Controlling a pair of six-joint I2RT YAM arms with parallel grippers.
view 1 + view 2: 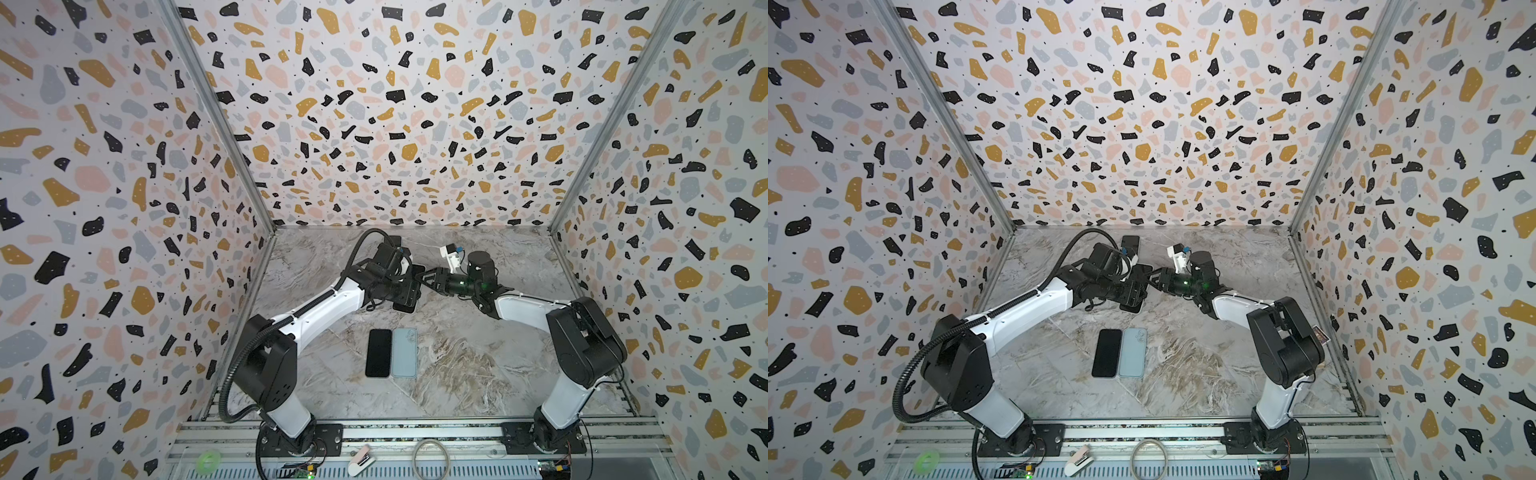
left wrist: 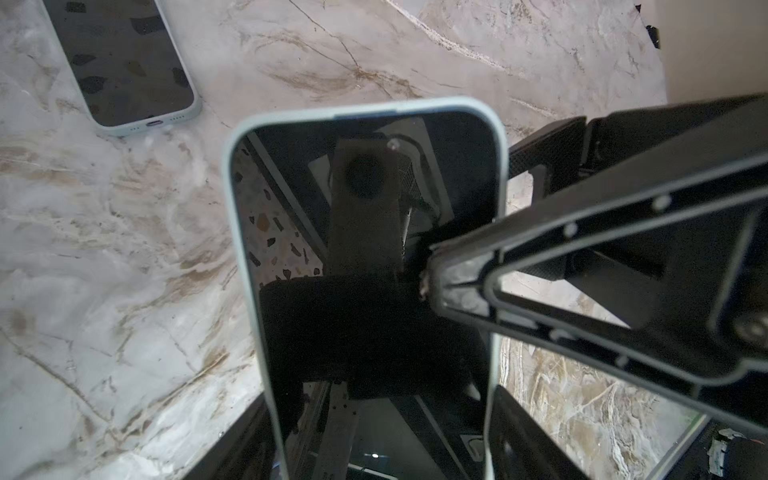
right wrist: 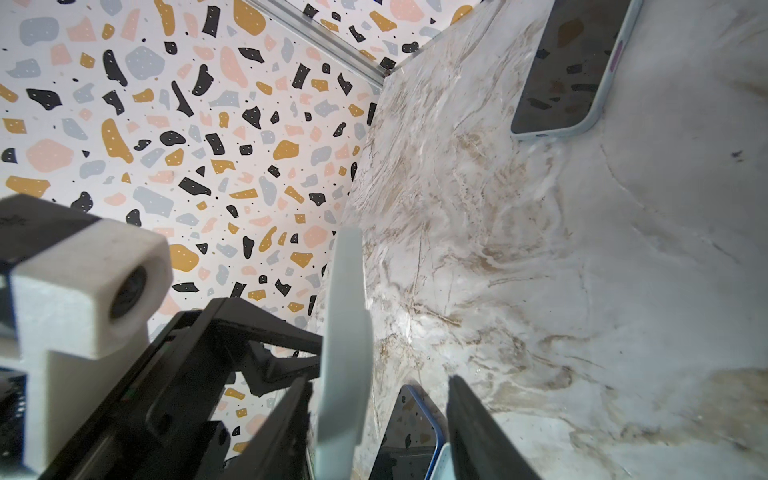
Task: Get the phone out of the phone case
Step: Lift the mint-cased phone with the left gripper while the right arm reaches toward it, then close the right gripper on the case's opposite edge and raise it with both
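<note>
We see the phone (image 2: 365, 187), its dark glossy screen mirroring the surroundings, still seated in the pale mint phone case (image 2: 415, 104), whose rim frames its end and both long sides. Both are held off the desk, above its middle, towards the far edge.

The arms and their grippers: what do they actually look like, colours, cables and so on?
Both the left arm and right arm have white shells with chunky black joint housings. A black ribbed hose loops along the left one. The left gripper and right gripper are black, with skeletal triangular fingers. A green light glows at the right wrist, beside a small white camera mount.
</note>
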